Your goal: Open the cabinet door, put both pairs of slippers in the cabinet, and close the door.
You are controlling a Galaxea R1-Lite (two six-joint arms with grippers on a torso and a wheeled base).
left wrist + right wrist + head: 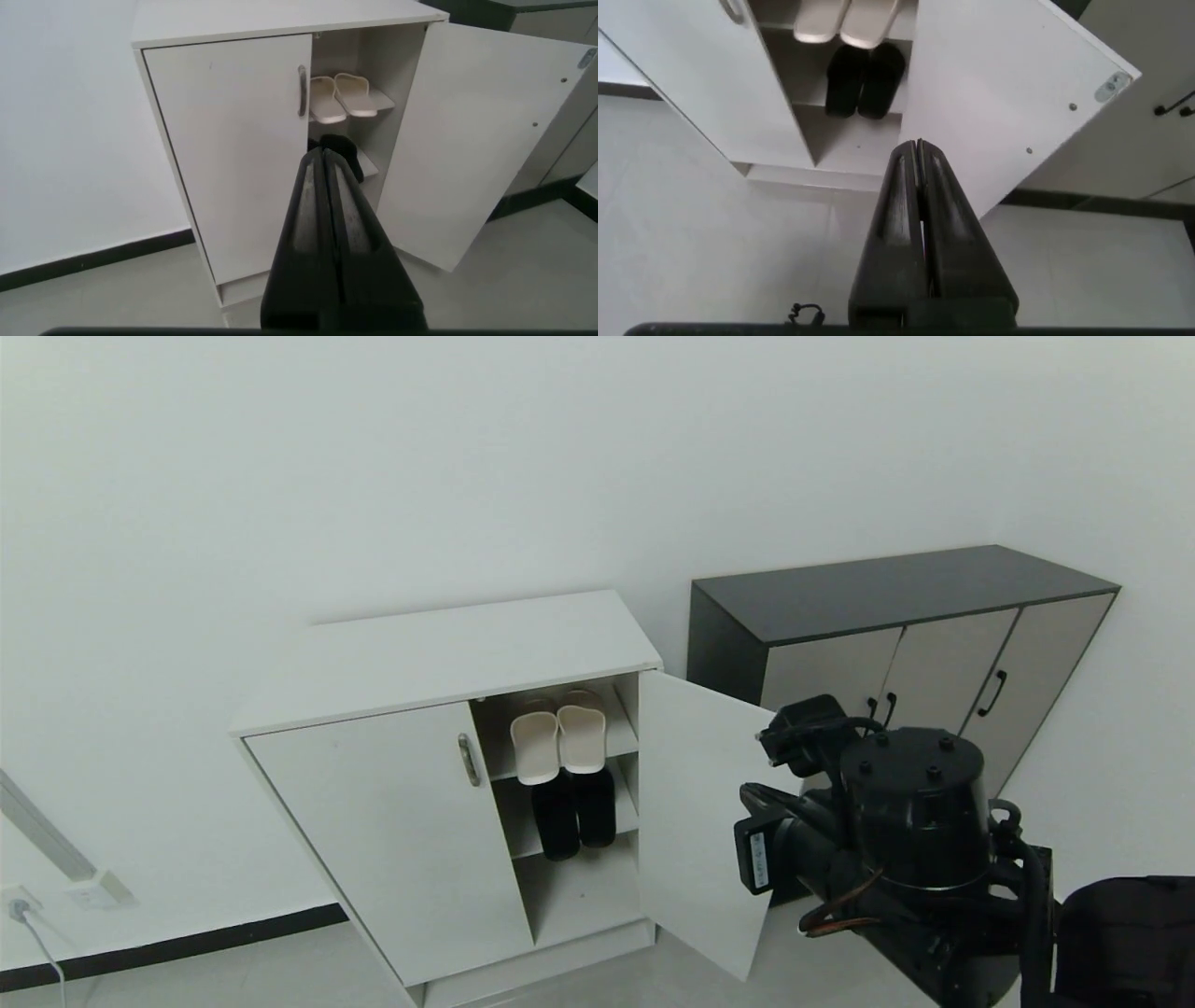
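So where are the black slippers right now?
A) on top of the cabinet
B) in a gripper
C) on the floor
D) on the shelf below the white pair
D: the black slippers sit inside the white cabinet, one shelf below the white slippers.

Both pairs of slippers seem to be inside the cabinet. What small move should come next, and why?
Probably bring the right gripper, shut and empty, to the free edge of the open door and begin pushing it closed. The white slippers and black slippers already lie inside the cabinet, so only closing is left.
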